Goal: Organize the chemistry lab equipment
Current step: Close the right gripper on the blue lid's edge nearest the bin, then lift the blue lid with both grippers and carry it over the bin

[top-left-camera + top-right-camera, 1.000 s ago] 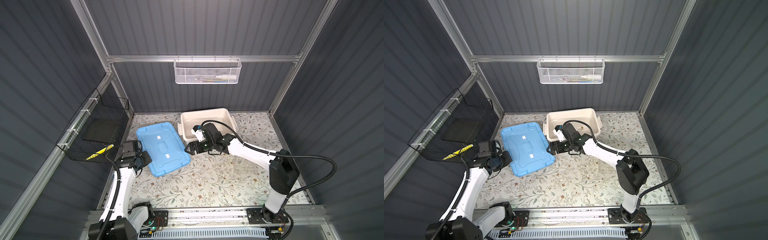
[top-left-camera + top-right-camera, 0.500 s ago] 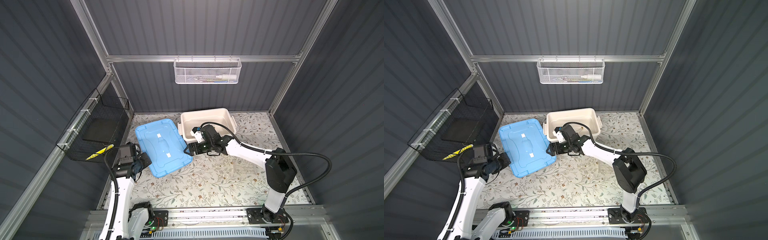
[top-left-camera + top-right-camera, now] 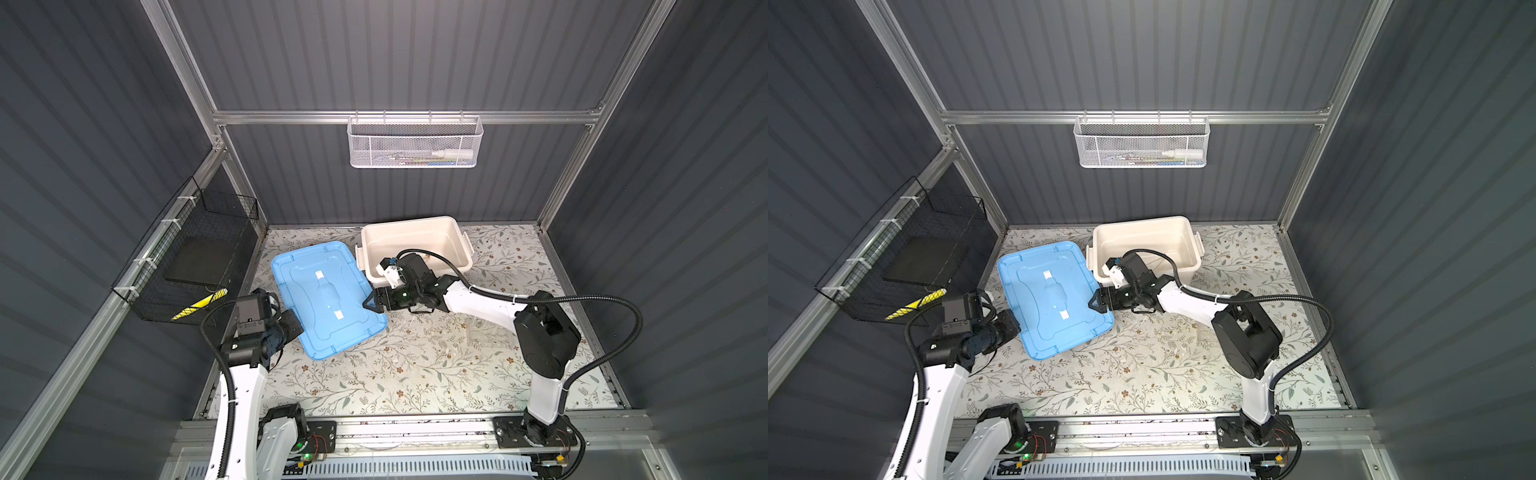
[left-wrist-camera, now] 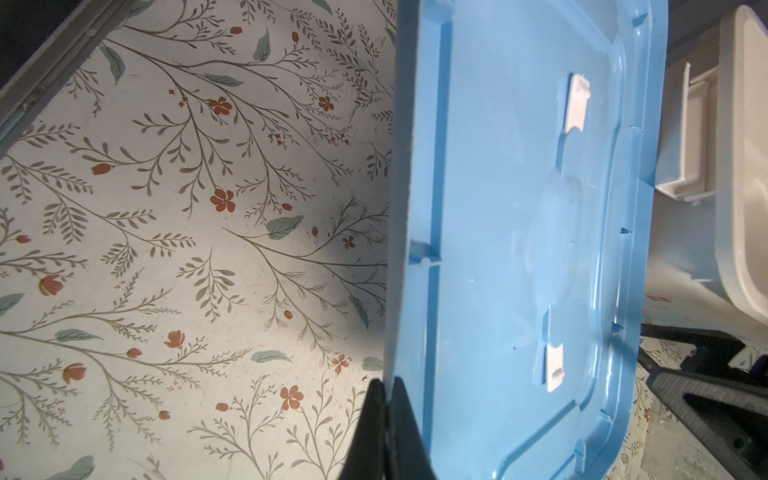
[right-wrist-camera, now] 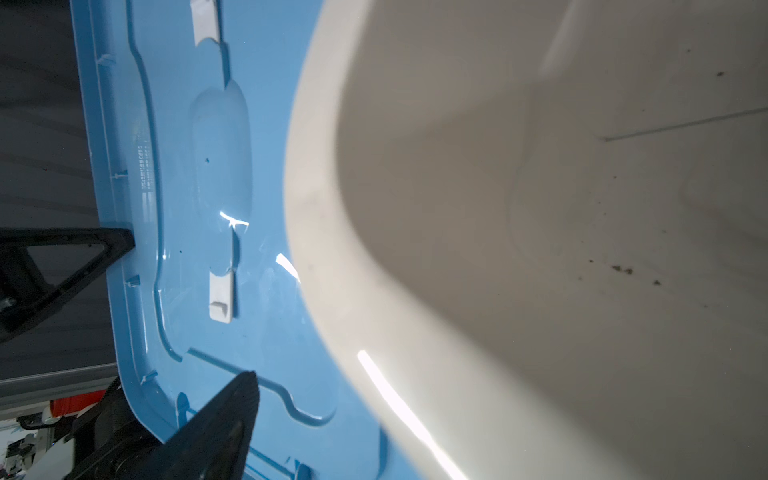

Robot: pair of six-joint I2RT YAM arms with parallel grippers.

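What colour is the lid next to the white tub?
The lid is light blue; the left wrist view shows it best.

Both top views look steeply down from high above the front edge, side by side, and take in the whole worktop (image 3: 415,374). The left wrist view sits low and close, facing along its fingers (image 4: 374,432) across the blue lid (image 4: 519,249) toward the white tub (image 4: 744,166). The right wrist view, closer yet, looks into that tub. Both wrist views share the lid and the tub's rim.
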